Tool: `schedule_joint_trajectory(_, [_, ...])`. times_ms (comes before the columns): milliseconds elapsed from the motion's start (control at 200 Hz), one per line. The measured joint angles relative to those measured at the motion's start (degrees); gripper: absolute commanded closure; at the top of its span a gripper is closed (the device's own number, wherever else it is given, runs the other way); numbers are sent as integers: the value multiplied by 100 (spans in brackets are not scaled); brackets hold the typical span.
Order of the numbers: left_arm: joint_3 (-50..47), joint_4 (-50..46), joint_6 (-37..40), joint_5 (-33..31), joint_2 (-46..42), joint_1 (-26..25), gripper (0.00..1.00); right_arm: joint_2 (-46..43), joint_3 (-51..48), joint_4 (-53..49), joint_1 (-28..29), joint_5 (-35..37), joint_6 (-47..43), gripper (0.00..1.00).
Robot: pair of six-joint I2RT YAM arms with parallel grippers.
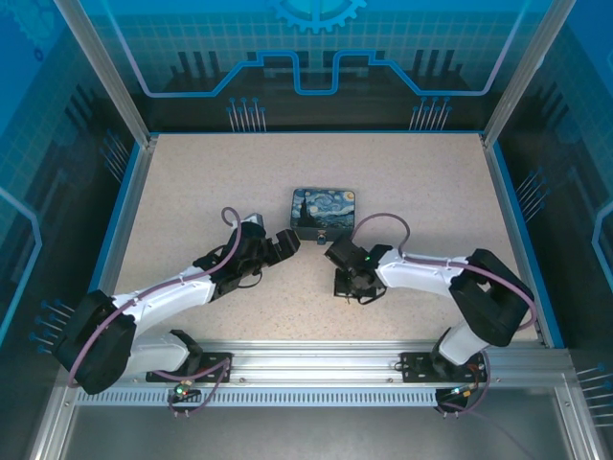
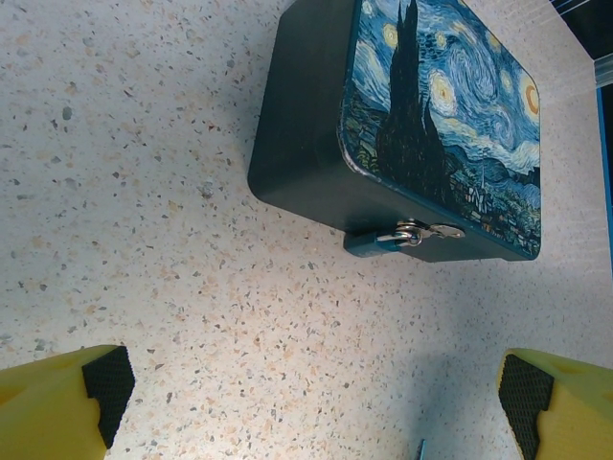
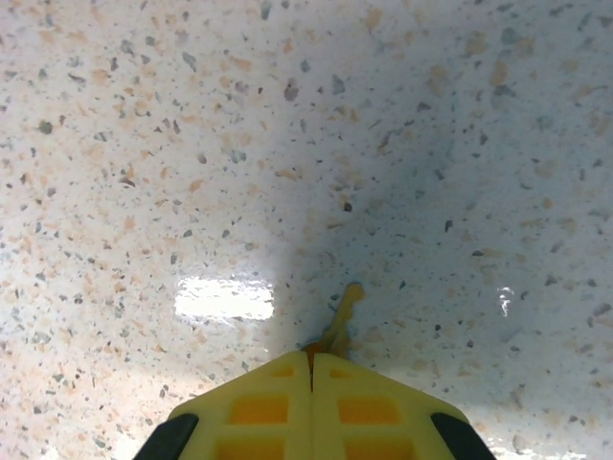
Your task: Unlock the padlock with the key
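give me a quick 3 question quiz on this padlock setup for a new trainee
1. True or false: the left gripper has its jaws shut on the padlock.
2. What thin brassy thing sticks out from the shut jaws of the right gripper? A) the key B) a coin C) a screw
3. Fill in: the padlock hangs on the side wall of the painted ____.

Key: 1 false, its jaws stand wide open and apart from the padlock. 2 A. 3 tin.
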Motion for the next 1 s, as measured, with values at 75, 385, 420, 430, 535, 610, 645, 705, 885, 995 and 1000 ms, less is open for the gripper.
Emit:
schedule_joint_trajectory(75, [0, -11, 11, 7, 11, 2, 1, -247, -234, 229, -179, -234, -382, 100])
schedule_joint_trajectory(385, [2, -33, 11, 243, 105, 2, 1, -1486, -533, 1241, -1224, -2044, -1919, 100])
schedule_joint_trajectory(420, [9, -33, 11, 302, 129, 2, 1, -1537, -557, 1318, -1349, -2256, -2022, 100])
schedule_joint_trajectory(430, [11, -33, 9, 319, 138, 2, 1, -1550, -568, 1349, -1386, -2321, -2055, 100])
schedule_joint_trajectory(535, [72, -31, 0, 507, 223, 2, 1, -1589, -638, 1534, -1698, -2855, -2216, 100])
schedule_joint_trajectory(610, [155, -28, -13, 640, 293, 2, 1, -1591, -719, 1753, -1884, -3195, -2210, 100])
schedule_joint_trajectory(645, [199, -13, -35, 704, 326, 2, 1, -1593, -772, 1878, -1963, -3355, -2177, 100])
schedule_joint_trajectory(705, [271, 15, -127, 822, 372, 2, 1, -1600, -879, 2116, -2063, -3589, -2098, 100])
schedule_joint_trajectory(885, [382, 291, -570, 1217, 560, -7, 1, -1620, -1121, 2743, -2157, -4087, -1733, 100])
schedule_joint_trajectory(995, [417, 557, -918, 1394, 723, -37, 1, -1641, -1176, 3095, -2162, -4264, -1541, 100])
schedule_joint_trajectory(1000, [417, 566, -925, 1399, 730, -37, 1, -1641, -1178, 3104, -2159, -4273, -1537, 100])
